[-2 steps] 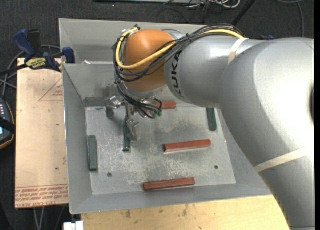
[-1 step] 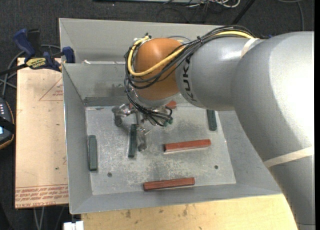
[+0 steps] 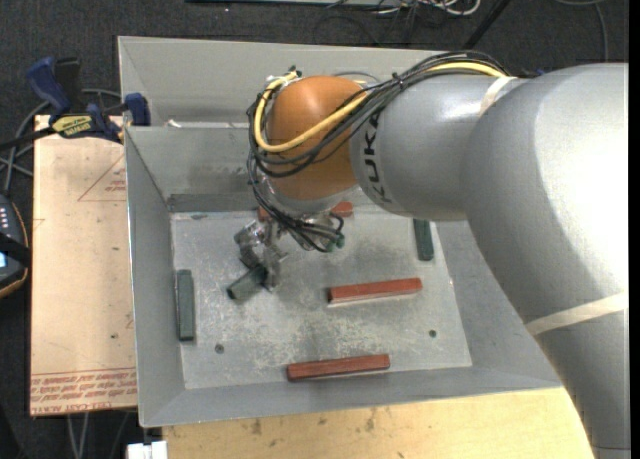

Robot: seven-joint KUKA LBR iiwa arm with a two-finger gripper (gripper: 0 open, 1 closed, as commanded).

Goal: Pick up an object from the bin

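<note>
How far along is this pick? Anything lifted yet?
Done: the gripper is down at the bin floor, over a small dark grey block left of centre. In hand: no grip on it can be made out. Left: grasp and lift. The red bars and grey bar lie apart.

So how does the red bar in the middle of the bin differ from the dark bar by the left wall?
Colour: the middle red bar is reddish-brown, the dark bar grey-green. Pose: the red bar lies across the view, almost level, while the dark bar runs up and down it, along the left wall. Both are slim bars lying flat on the bin floor.
</note>
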